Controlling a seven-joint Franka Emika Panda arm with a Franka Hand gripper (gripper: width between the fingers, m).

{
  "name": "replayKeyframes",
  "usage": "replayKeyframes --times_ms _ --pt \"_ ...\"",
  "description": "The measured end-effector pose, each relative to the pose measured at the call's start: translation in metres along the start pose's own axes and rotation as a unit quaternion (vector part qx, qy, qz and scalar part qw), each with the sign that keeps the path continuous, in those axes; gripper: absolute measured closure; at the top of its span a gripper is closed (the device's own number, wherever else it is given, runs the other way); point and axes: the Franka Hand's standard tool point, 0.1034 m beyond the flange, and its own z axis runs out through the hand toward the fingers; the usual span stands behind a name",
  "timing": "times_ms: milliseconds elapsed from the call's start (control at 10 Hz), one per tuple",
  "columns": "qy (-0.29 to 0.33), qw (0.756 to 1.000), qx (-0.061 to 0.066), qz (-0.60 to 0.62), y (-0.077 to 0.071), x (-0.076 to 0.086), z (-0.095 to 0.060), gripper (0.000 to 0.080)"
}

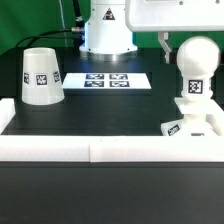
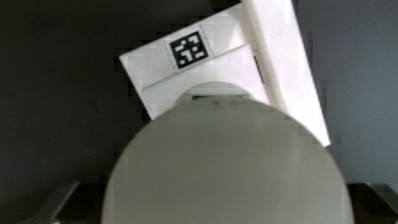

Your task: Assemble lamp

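Note:
The white rounded bulb (image 1: 197, 66) stands upright over the flat square base (image 1: 192, 124) at the exterior view's right. Its lower end meets the base's top. My gripper (image 1: 181, 45) comes down from above and is shut on the bulb's upper part; one light grey finger (image 1: 163, 43) shows beside it. In the wrist view the bulb (image 2: 222, 165) fills the space between the fingers (image 2: 61, 204), with the tagged base (image 2: 196, 62) beyond it. The cone shade (image 1: 41, 76) stands on the table at the exterior view's left, apart from the gripper.
The marker board (image 1: 110, 80) lies flat at the back middle, in front of the robot's pedestal (image 1: 106, 30). A long white border rail (image 1: 110, 148) runs along the front, and its right end (image 1: 216, 120) bounds the base.

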Motion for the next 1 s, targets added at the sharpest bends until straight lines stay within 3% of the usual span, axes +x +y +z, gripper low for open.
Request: replayKeyframes --times_ms 500,700,1000 --pt "-0.024 0.986 0.004 0.163 -0.0003 -0.0007 0.0009 0.022" --pt "-0.019 0.994 0.009 0.106 0.0001 0.0028 0.0002 0.0113" --pt "-0.017 1.0 0.011 -0.004 0.0006 0.0035 0.0001 0.0101"
